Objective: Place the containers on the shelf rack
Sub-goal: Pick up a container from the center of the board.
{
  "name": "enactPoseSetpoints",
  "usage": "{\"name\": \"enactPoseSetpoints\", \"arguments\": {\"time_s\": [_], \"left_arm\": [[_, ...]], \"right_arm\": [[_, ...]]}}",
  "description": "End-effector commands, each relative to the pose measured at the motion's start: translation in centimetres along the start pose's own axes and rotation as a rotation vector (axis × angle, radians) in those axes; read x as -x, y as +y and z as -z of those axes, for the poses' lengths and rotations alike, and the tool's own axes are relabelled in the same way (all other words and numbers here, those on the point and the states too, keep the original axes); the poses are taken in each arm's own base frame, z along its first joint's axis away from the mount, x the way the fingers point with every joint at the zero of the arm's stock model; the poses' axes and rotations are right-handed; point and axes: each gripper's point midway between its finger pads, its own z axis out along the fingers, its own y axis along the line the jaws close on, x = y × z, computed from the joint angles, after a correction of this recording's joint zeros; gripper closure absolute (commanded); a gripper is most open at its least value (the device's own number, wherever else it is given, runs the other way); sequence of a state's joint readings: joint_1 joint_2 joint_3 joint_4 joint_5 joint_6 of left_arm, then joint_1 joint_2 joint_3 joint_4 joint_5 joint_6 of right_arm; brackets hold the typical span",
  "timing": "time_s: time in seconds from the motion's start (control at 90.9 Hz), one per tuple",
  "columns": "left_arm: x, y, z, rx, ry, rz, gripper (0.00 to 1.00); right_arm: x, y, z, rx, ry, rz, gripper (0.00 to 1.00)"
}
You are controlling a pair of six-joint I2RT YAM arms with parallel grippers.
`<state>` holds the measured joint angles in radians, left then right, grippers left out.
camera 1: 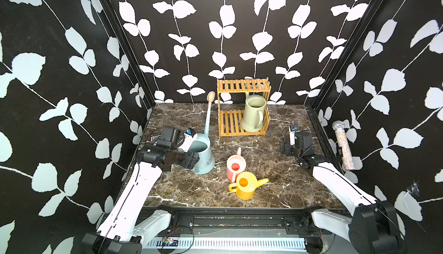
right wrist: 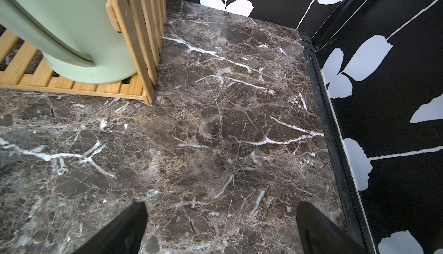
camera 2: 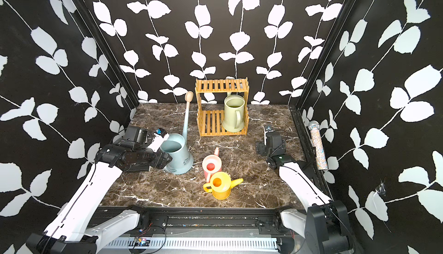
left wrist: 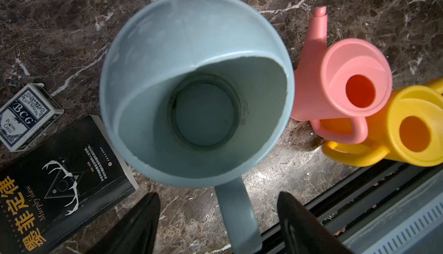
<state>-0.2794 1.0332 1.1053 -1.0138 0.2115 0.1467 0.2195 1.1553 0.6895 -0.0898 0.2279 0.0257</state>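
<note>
— Sage green watering can (camera 1: 254, 113), in both top views?
— Upright on the shelf rack (camera 1: 230, 123), lower tier. Pale blue can (camera 1: 203, 154), pink can (camera 1: 239, 161) and yellow can (camera 1: 249, 188) stand on the table (camera 1: 275, 188).
— Left wrist view?
— Left gripper (left wrist: 218, 196) is spread astride the pale blue can's handle (left wrist: 239, 216), with gaps on both sides.
— Right wrist view?
— Right gripper (right wrist: 221, 204) gapes wide over the table, near the shelf rack.

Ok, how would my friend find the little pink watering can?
Find the wooden shelf rack at the back of the marble table, then come forward toward the front edge. Two small cans stand close together there. The pink watering can is the one nearer the rack, its short spout pointing back, just behind the yellow watering can.
</note>
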Motion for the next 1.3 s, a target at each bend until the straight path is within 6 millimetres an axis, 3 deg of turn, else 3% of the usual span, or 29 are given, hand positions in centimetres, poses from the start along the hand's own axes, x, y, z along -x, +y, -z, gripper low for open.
{"name": "enactPoseSetpoints", "arguments": {"time_s": [0.0, 0.253, 0.341, 0.429, 0.528, 0.704, 1.089, 1.287], "left_arm": [[0.1, -0.4, -0.4, -0.035, -0.007, 0.058, 0.29], [-0.5, 0.2, -0.7, -0.003, 0.028, 0.02, 0.49], [-0.8, -0.2, -0.7, -0.024, 0.036, 0.023, 0.51], [-0.6, -0.9, 0.0, -0.053, 0.025, 0.017, 0.44], [-0.7, -1.0, 0.3, -0.046, 0.041, 0.0, 0.23], [-0.8, -1.4, -0.2, -0.012, 0.09, -0.09, 0.23], [-0.3, 0.5, -1.0, 0.084, 0.09, -0.03, 0.54], [0.6, 1.3, -0.1, 0.108, 0.053, -0.011, 0.79]], "right_arm": [[1.1, -0.6, 0.2, -0.02, -0.03, -0.011, 0.01], [1.1, -0.5, -0.1, -0.019, -0.026, -0.008, 0.01], [1.2, -0.4, -0.2, -0.015, -0.025, -0.009, 0.01], [0.9, -0.4, -0.3, -0.017, -0.021, -0.01, 0.01], [1.0, -0.3, -0.4, -0.011, -0.012, -0.008, 0.01], [0.9, -0.4, -0.4, -0.013, -0.011, -0.011, 0.01], [1.2, -0.6, -0.1, -0.024, -0.025, -0.005, 0.01], [1.0, -0.5, -0.3, -0.023, -0.015, -0.004, 0.01]]}}
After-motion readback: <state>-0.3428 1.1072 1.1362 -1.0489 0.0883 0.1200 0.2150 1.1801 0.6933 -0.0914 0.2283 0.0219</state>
